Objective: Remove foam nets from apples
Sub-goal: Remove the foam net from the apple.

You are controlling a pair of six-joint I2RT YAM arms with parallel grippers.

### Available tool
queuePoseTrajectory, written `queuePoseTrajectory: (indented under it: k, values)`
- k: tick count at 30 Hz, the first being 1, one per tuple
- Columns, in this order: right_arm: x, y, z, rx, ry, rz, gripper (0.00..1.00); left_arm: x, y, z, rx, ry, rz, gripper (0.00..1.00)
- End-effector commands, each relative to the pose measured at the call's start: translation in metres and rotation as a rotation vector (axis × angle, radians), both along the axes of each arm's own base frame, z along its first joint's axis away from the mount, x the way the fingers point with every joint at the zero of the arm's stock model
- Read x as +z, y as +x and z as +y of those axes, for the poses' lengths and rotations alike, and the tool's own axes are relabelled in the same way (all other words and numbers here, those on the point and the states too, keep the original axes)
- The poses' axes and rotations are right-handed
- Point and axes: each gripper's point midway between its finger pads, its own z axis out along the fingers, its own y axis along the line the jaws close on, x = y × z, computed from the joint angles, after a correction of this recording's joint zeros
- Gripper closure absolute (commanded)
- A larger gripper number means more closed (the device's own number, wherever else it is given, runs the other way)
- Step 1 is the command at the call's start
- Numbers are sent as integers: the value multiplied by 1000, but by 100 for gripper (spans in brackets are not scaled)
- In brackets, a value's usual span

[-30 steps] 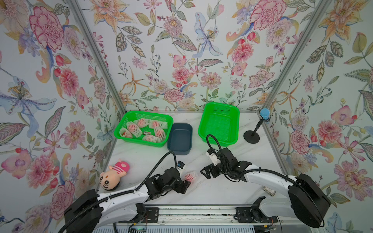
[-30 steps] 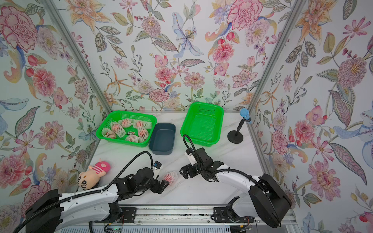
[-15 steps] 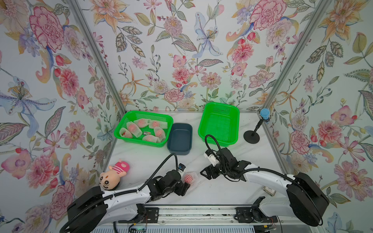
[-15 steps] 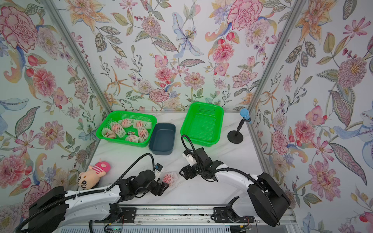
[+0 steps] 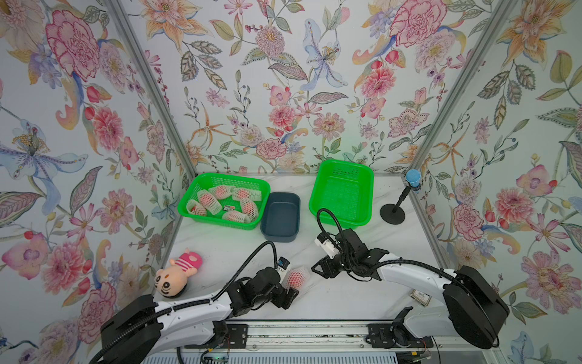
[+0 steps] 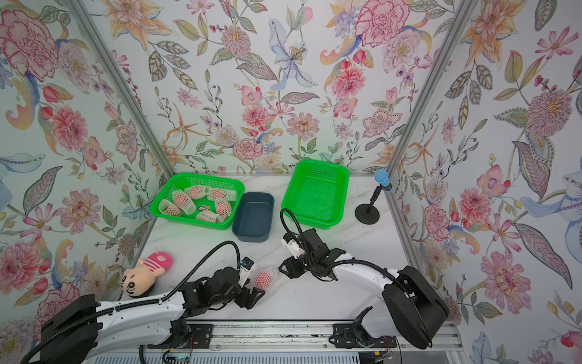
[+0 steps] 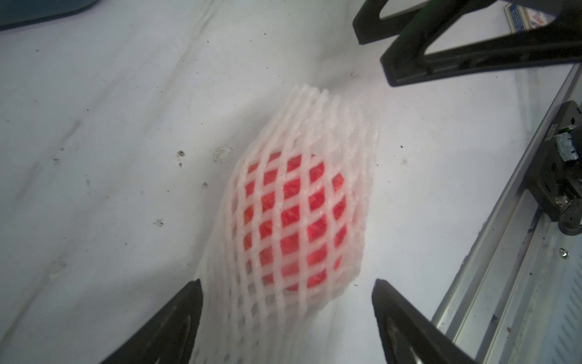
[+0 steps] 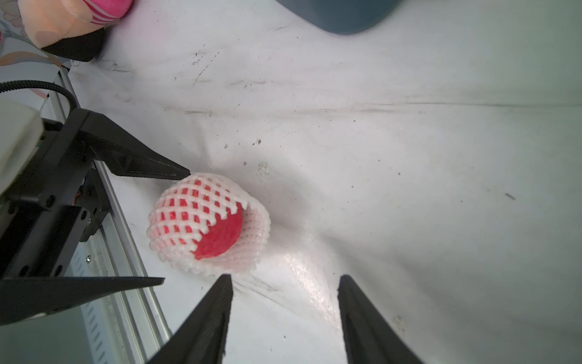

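Your left gripper [image 7: 285, 288] stands wide, one finger on each side of the wrapped apple [image 8: 220, 236]. It is not squeezing. In the right wrist view one fingertip [image 8: 184, 172] meets the net [image 8: 189, 201] and the other stops just short of it.

Your right gripper [image 8: 285, 279] has its jaws partly apart, narrower than the left, with only bare table [image 5: 220, 245] between them. It sits just beside the net's open end and is not touching it.

Taking the table as a dial in both top views, with the back wall at 12, the apple lies on the table at about 6 o'clock, near the front rail [image 5: 299, 327]. The left gripper reaches it from 8 o'clock and the right one faces it from 3 o'clock. The net covers most of the apple. Its mouth is turned toward the right gripper, and bare red skin shows there.

Farther out:
- A green basket [image 5: 189, 208] at 11 o'clock holds more wrapped apples [image 5: 208, 201].
- A blue tub [image 5: 280, 195] at 12 o'clock sits just beside that basket.
- A second green basket [image 5: 341, 164] is at 1 o'clock.
- A black stand [image 5: 392, 214] with a blue top is at 2 o'clock.
- A plush doll [image 5: 176, 274] lies at 9 o'clock, by the left wall.
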Motion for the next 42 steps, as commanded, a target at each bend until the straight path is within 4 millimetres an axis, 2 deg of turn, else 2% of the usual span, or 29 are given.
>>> queuePoseTrajectory:
  k: [1,5,11,15,24,27,34,42]
  values:
    - [11,2,13,46,35,-9,46,-6,4,3,20,30,-23,27]
    - [13,-1,22,83,50,1,50,-11,7,6,52,29,-24,44]
    - [10,-7,35,132,44,17,56,-13,9,11,75,45,-35,52]
    - [9,-11,44,156,40,23,60,-15,8,12,78,43,-32,53]
    - [1,-12,46,174,16,26,60,-16,9,12,82,45,-32,53]
    - [0,-19,48,210,21,42,60,-17,10,13,86,49,-32,53]
    - [4,-37,60,308,17,31,55,-18,12,13,91,62,-41,52]
    - [-6,-29,64,296,-30,5,44,-20,13,14,96,70,-40,53]
